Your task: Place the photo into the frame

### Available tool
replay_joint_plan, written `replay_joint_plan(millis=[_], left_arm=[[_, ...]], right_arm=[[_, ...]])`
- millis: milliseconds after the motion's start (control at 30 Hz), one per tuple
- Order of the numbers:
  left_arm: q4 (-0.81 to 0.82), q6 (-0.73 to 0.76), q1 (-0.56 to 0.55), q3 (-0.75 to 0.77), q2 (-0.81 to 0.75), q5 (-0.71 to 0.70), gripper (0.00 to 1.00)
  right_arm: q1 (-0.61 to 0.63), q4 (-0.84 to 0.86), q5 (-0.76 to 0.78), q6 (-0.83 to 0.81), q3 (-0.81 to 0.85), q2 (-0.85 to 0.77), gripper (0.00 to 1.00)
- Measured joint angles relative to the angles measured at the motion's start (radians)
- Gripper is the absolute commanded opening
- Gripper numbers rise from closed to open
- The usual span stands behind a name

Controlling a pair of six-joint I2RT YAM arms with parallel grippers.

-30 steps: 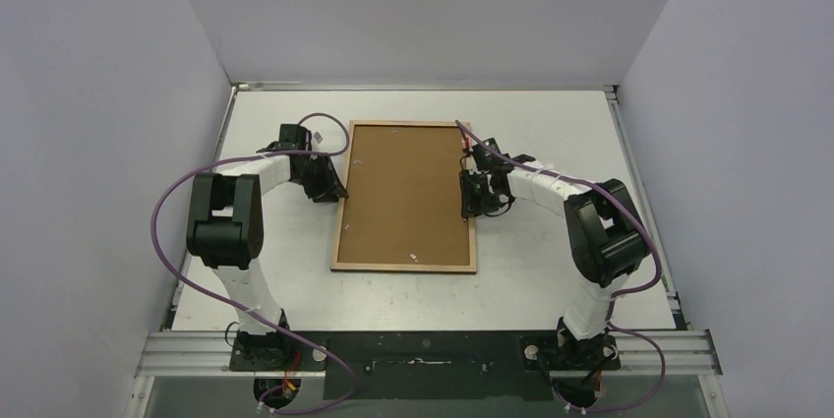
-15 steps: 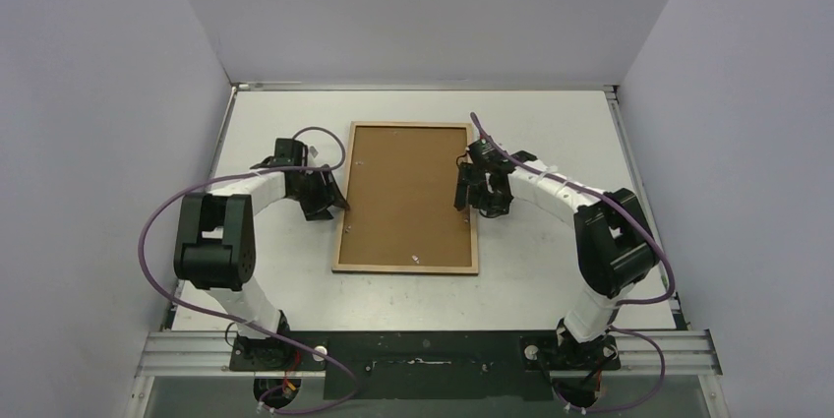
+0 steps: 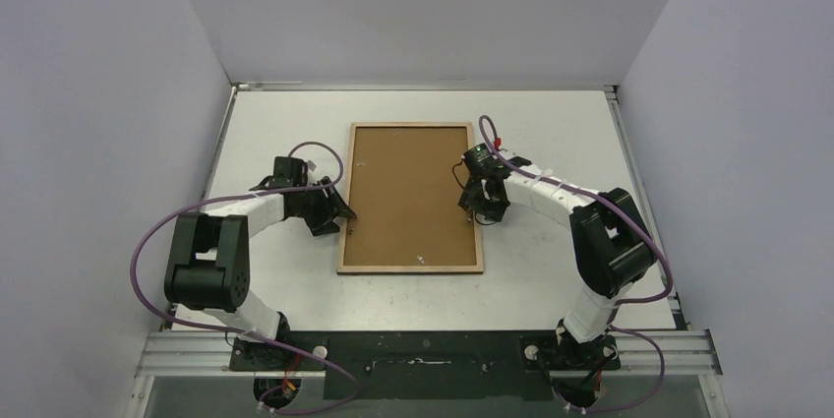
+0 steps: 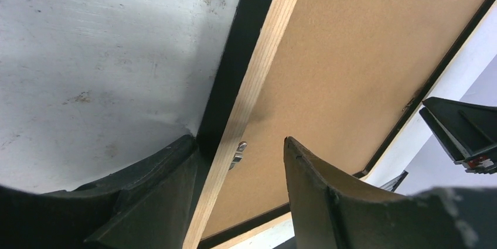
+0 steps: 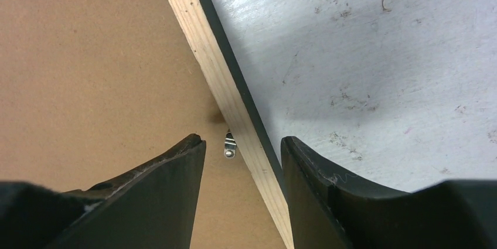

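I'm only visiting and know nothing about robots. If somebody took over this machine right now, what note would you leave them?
Left gripper: open, astride the left rim of the frame, a metal clip showing between its fingers.
Right gripper: open, astride the right rim, over a second metal clip.
The frame lies back up on the table, with the backing board filling it.
Photo: not in view. It may be under the board, but I cannot tell.
Left to do: confirm the photo is inside, then probably see to the clips.
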Motion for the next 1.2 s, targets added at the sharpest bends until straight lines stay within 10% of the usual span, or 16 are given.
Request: replay_joint_plan(millis=[1200], left_arm=[[0.049,-0.033,-0.003,-0.046,-0.016,0.001,0.42]], right_arm=[[-0.007,0.164,-0.034,-0.016,-0.128,-0.029,0.17]])
